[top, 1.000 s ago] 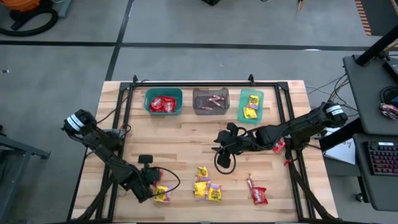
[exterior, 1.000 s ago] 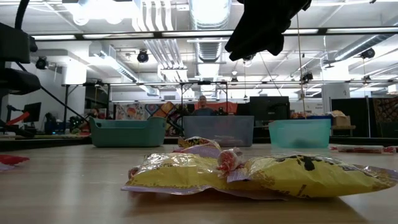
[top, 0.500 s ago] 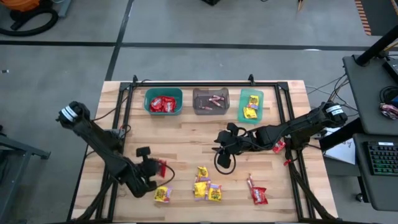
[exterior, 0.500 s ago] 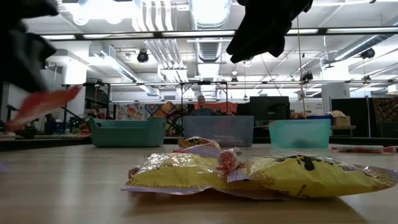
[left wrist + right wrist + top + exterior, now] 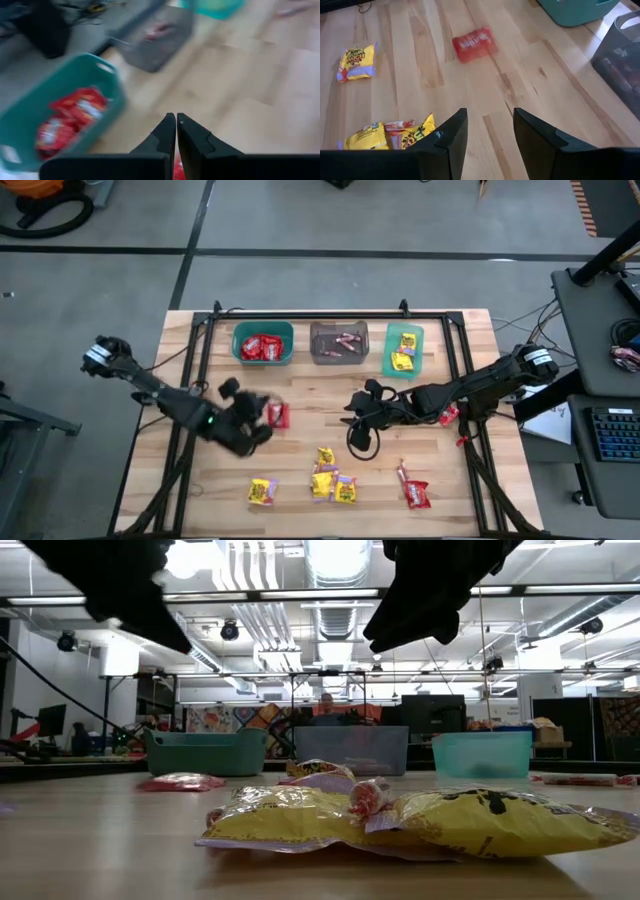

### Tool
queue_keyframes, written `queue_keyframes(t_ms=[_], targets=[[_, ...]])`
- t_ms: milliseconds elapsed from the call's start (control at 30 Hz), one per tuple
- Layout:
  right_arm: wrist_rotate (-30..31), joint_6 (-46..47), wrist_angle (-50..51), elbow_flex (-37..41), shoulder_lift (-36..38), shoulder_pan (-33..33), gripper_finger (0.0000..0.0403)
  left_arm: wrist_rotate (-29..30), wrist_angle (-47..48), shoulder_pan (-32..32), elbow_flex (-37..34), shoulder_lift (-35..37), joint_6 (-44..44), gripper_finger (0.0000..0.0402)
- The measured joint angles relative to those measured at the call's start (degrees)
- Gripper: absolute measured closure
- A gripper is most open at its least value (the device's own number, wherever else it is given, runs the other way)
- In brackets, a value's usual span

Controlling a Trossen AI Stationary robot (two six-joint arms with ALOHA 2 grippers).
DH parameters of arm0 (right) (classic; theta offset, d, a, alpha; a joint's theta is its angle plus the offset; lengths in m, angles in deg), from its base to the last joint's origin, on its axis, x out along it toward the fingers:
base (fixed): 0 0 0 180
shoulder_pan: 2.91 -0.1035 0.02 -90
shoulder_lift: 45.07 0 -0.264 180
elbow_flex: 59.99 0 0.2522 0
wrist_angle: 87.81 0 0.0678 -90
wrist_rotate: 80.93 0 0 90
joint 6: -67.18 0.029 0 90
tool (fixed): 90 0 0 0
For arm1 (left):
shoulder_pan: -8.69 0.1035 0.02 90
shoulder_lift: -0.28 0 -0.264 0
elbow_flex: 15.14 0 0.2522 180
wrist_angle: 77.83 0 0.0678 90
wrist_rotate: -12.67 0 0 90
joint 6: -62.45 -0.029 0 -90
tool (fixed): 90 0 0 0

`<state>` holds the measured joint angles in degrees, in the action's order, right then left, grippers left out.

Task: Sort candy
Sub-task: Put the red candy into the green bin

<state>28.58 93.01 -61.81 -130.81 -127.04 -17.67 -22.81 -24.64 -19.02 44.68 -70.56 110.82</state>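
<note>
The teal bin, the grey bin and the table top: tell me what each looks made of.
Teal bin: looks like moulded plastic, smooth and matte, one even colour with rounded corners and a thick rim.
Grey bin: probably plastic too, translucent and smoky, since the sweets show through its wall in the left wrist view.
Table top: wood, pale planks with visible grain and seams, lightly sealed by the look.

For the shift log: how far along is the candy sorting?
Done: red packets in the teal bin, pink sticks in the grey bin, yellow packets in the green bin. In hand: nothing clearly; the shut left gripper hovers by a red packet apparently lying on the table. Left: that packet and other loose candy. Right gripper waits open mid-table.
</note>
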Motion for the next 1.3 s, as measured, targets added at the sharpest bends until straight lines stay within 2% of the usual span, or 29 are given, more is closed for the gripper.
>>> queue_keyframes(t_ms=[133, 200, 300, 400, 467, 633, 800, 967, 1033, 1133, 1300], targets=[[-0.02, 0.15, -0.91, 0.0, 0.0, 0.0, 0.0252, -0.79, -1.1, 9.99, 0.07, 2.08, -10.96, 0.0401], [-0.02, 0.15, -0.89, 0.0, 0.0, 0.0, 0.0252, -5.8, -2.95, 14.53, 0.07, 2.85, -18.84, 0.0401], [-0.02, 0.15, -0.78, 0.0, 0.0, 0.0, 0.0252, -23.11, -6.37, 18.64, -0.67, 3.6, -32.79, 0.0401], [-0.02, 0.11, -0.72, 0.0, 0.0, 0.0, 0.0252, -41.99, -10.02, 19.2, -3.31, 3.53, -42.62, 0.0401], [-0.02, -0.15, -0.72, 0.0, 0.0, 0.0, 0.0252, -47.55, -13.62, 18.97, -5.44, 3.32, -43.27, 0.0401], [-0.02, -0.4, -0.63, 0.05, 0.0, 0.0, 0.0252, -48.45, -18.55, 18.71, -11.21, 2.33, -39.22, 0.0379], [-0.02, -0.53, -0.61, 0.17, 0.0, 0.0, 0.0252, -46.23, -28.62, 18.71, -17.06, 0.93, -38.2, 0.0318], [-0.04, -0.51, -0.63, 0.17, 0.0, 0.0, 0.0252, -38.02, -32.57, 18.82, -20.26, -1.04, -37.14, 0.0248], [-0.04, -0.52, -0.65, 0.17, 0.0, 0.0, 0.0252, -36.97, -34.04, 18.86, -21.05, -2.02, -36.88, 0.0228], [-0.04, -0.53, -0.72, 0.17, 0.0, 0.0, 0.0252, -37.1, -37.08, 18.77, -22.13, -3.99, -36.87, 0.0214], [-0.04, -0.51, -0.93, 0.17, 0.0, 0.0, 0.0252, -36.72, -38.49, 19.43, -22.7, -7.57, -35.74, 0.022]])
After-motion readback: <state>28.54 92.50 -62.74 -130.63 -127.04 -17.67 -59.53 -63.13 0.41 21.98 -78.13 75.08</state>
